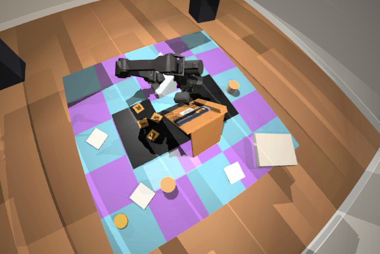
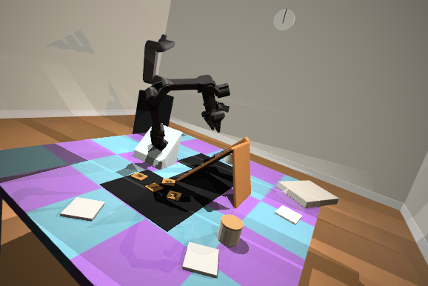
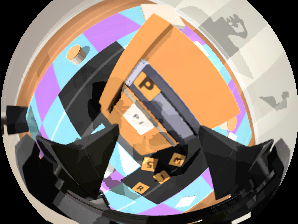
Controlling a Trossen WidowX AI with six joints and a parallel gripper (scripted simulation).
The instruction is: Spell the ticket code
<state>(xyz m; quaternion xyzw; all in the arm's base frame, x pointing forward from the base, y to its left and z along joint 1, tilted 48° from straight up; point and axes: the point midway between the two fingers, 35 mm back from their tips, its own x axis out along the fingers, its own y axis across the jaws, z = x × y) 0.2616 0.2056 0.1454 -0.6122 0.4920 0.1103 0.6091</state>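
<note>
The orange board stands sloped, carrying the grey rail. A P tile lies in the rail, near its right end in the top view. The white ticket starts with P J; the rest is unreadable. Loose tiles lie on the black mat: R, S, J and apparently M. My gripper is open and empty above the board.
Around the black mat stand a near cylinder, a far cylinder, a pale box and a white wedge. White squares and a yellow disc lie farther out.
</note>
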